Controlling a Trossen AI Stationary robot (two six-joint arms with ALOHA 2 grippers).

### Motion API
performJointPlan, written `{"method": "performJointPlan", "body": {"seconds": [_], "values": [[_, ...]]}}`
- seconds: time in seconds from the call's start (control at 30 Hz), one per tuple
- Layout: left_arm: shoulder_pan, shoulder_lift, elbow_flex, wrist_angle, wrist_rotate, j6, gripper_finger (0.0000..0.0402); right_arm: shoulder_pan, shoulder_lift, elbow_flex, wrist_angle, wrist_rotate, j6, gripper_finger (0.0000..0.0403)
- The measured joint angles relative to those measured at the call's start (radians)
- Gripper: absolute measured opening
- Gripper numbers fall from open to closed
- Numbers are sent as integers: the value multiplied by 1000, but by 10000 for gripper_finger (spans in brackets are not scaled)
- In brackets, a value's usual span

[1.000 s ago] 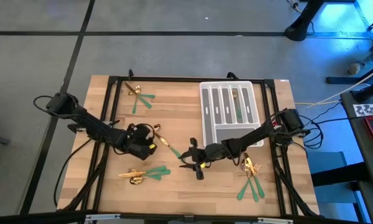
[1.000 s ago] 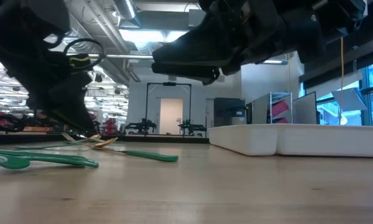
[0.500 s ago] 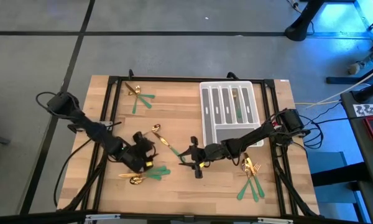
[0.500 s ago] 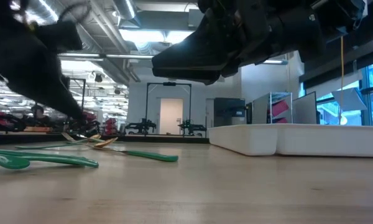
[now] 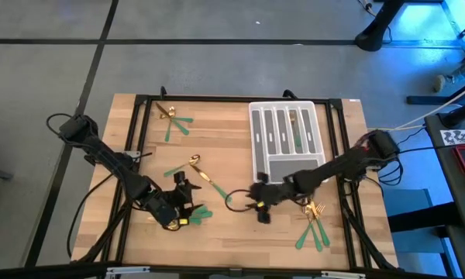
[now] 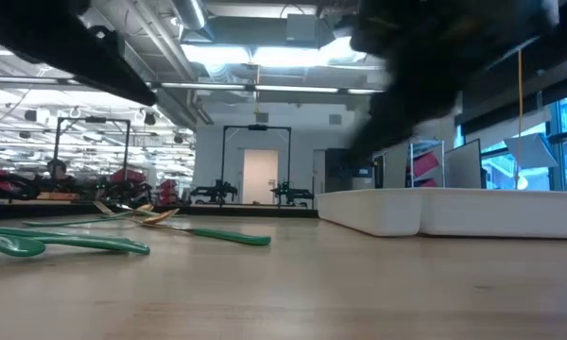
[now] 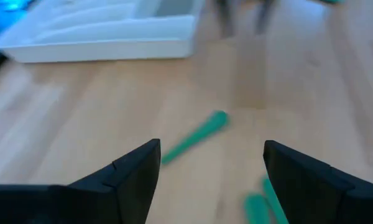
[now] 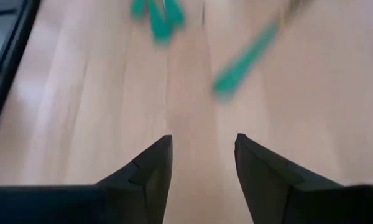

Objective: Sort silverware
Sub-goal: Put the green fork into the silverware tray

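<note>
High view: I see the wooden table point(image 5: 217, 147) on a grey floor, with the white tray point(image 5: 287, 139) at the back, just right of centre. My left gripper point(image 5: 178, 209) hangs over silverware point(image 5: 195, 214) near the left front, jaws wide apart and empty. My right gripper point(image 5: 257, 203) hovers mid-table, jaws apart, holding nothing. Other silverware lies scattered in clusters. Low view shows a bright workshop hall behind the table.

No readable text, labels, brands or numbers in any view. Only a black-and-white patterned card point(image 5: 464, 137) at 3 o'clock, off the surface's edge; its marks are too small to make out.
</note>
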Motion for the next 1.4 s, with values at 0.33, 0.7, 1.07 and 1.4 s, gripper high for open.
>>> {"method": "performJointPlan", "body": {"seconds": [0.33, 0.7, 1.07, 1.4], "values": [[32, 23, -2, -4, -133, -3, 274, 355, -86, 0, -331, -133, 1023, 172], [73, 90, -3, -13, -243, 103, 274, 615, -11, 0, -387, 90, 1884, 172], [150, 97, -3, -9, -265, 138, 274, 574, 9, -1, -585, -70, 1918, 172], [134, 97, -3, -10, -265, 41, 274, 515, 48, -1, -570, -56, 1720, 172]]}}
